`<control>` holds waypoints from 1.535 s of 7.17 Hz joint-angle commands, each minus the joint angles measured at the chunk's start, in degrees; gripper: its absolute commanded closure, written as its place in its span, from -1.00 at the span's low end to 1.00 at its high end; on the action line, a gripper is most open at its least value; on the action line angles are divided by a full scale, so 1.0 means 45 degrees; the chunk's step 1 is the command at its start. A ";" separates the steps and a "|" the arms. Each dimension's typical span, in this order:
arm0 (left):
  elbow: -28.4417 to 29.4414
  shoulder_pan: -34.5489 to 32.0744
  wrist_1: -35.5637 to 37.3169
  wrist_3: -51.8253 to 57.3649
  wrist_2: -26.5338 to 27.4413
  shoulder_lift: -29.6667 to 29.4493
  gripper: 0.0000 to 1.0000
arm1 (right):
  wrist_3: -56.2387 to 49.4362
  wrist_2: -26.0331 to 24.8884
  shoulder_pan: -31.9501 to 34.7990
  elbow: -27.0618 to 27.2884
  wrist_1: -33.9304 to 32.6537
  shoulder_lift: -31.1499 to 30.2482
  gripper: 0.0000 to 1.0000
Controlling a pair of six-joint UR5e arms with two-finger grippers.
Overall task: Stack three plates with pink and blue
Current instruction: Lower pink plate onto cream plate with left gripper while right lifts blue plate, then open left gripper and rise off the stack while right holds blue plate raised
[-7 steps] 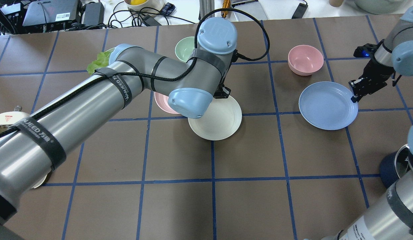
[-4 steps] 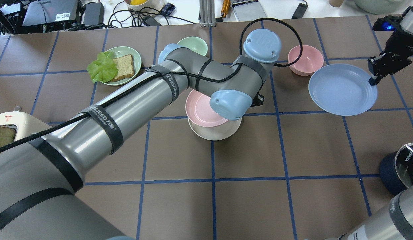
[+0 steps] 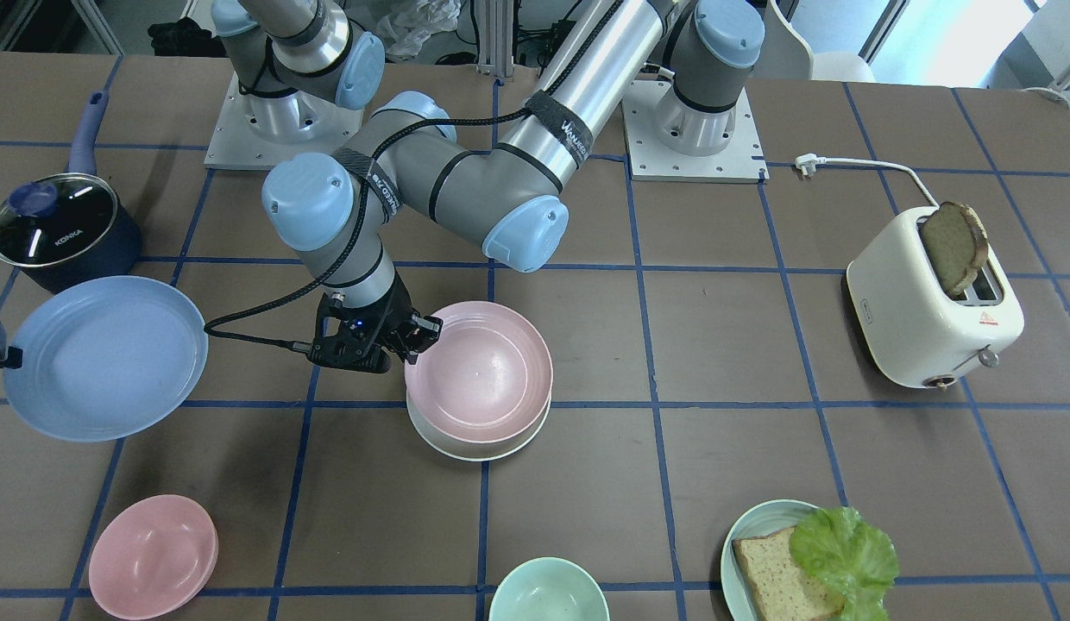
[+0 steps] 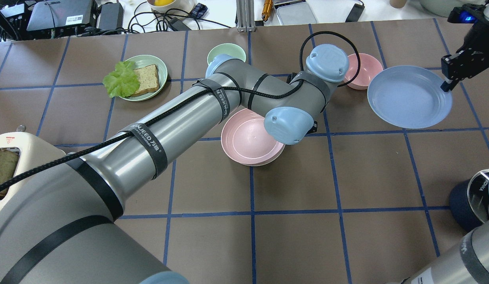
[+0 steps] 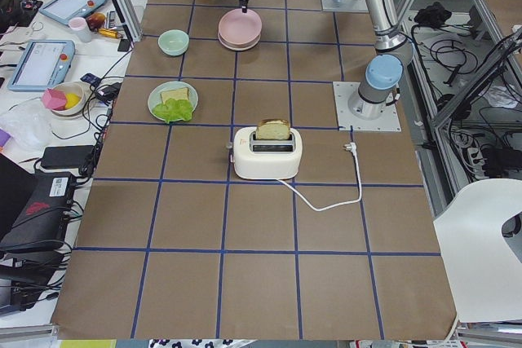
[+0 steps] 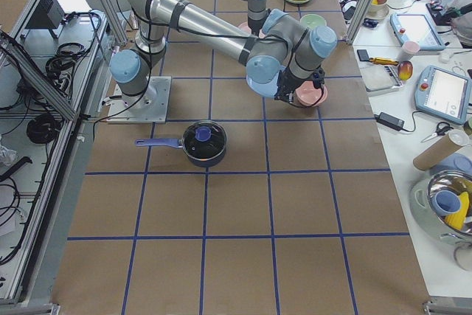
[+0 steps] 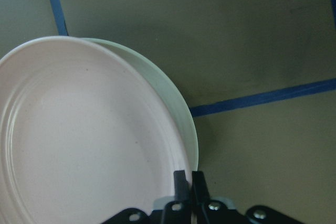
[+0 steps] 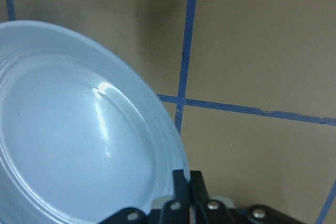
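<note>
Brown table (image 3: pixel 673 345) holds pale pink plate (image 3: pixel 479 371) atop cream plate (image 3: pixel 479 452).

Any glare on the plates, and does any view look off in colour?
Right wrist view: bright glare streak on the blue plate. Left wrist view: dim, greenish cast, no glare on the pink plate. Front-facing view: sharp; only the pot lid glints.

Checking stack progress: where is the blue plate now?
The blue plate is on the overhead view's right, held at its rim by the right gripper, beside the pink bowl and apart from the pink plate at centre.
</note>
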 commanded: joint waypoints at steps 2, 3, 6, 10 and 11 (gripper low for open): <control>0.0208 0.0030 0.0075 -0.0353 0.0440 -0.0446 1.00 | -0.0010 0.0010 0.0022 0.0010 0.0012 0.0026 1.00; 0.0499 0.0050 0.0075 -0.0314 0.0596 -0.0486 1.00 | 0.0009 0.0010 0.0041 -0.0010 0.0012 0.0026 1.00; 0.0815 0.0089 0.0074 -0.0314 0.0578 -0.0798 1.00 | 0.0009 0.0010 0.0138 0.0010 0.0012 -0.0013 1.00; 0.0834 0.0128 0.0133 -0.0177 0.0597 -0.0993 -0.79 | 0.0146 0.0010 0.0549 0.0010 0.0012 0.0006 1.00; 0.0853 0.0128 0.0133 -0.0177 0.0558 -0.0897 -1.00 | 0.0146 0.0010 0.0549 0.0048 0.0012 0.0026 1.00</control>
